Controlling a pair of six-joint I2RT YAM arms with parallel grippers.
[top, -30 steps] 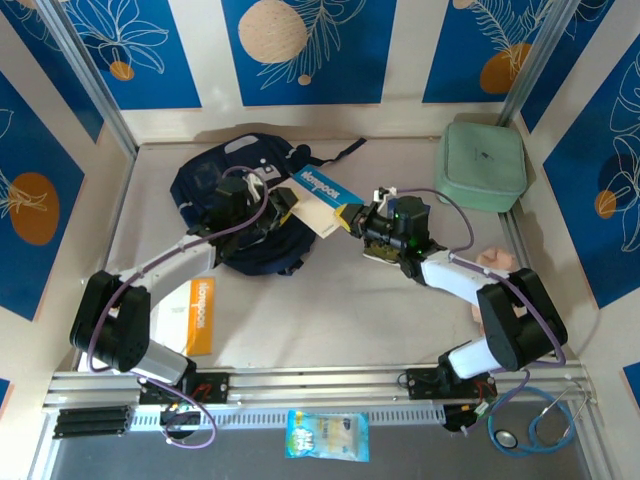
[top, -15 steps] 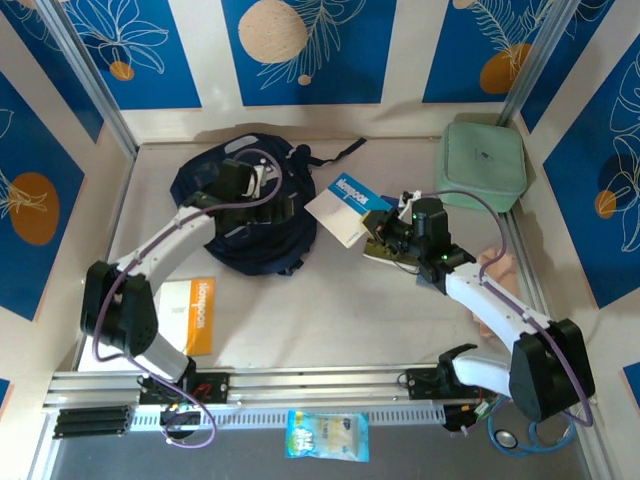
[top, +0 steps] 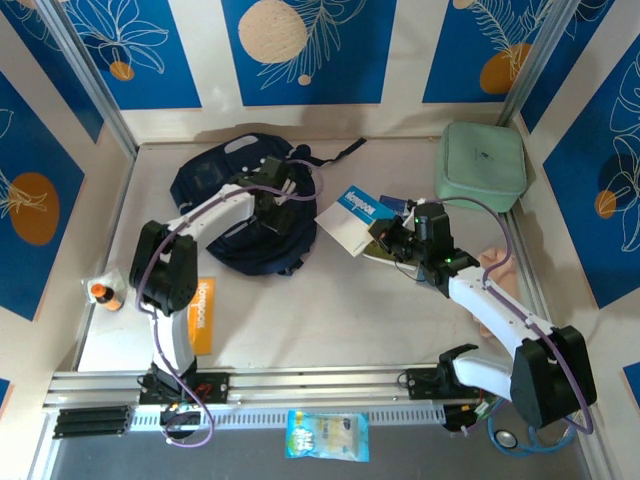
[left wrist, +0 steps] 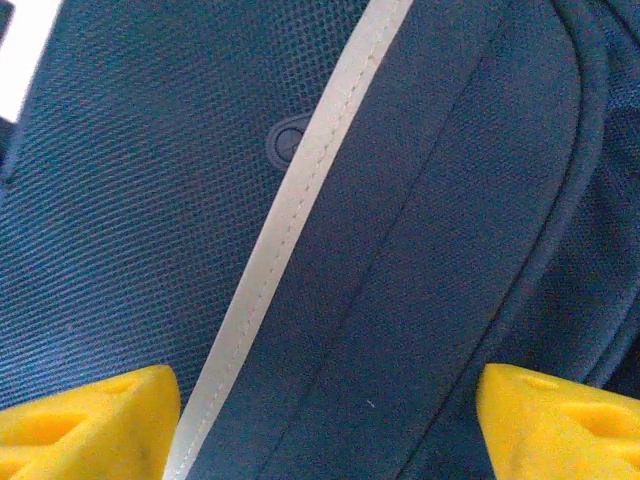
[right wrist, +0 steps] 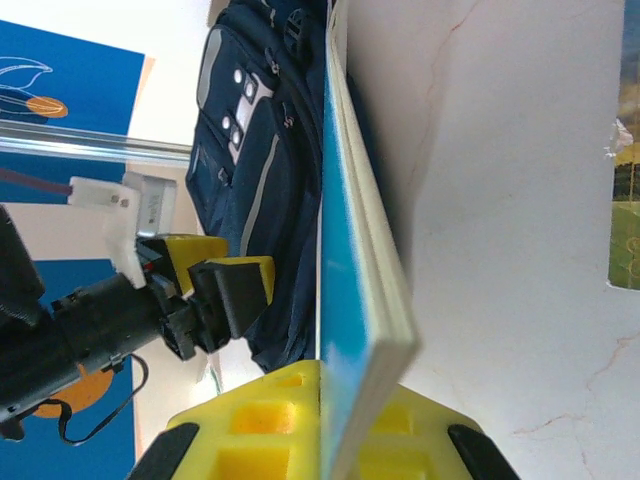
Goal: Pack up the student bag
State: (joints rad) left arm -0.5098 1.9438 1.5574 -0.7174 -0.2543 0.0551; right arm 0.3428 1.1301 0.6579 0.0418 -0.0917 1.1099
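- The book has a white word on its blue band. The orange booklet lying on the bench has a white word along its length. Both are too small to read with certainty.
- The small white marks on the pocket of the student bag show in the right wrist view, but they spell nothing legible.
- The bag lies at the far left of the bench. The left hand hangs directly over it with its yellow fingers spread wide. Navy cloth and a grey-white stripe lie between them, and nothing is pinched.
- The right hand is just right of the bag, pressed together on the book. The book's left corner reaches the bag's right edge; whether they touch I cannot tell.
- The left wrist view shows a small round stud beside the stripe.
- The right wrist view shows the book edge-on, blue cover over white pages, with the left hand and the bag beyond it.
- The top view adds a pale green case at the far right, well apart from the bag.
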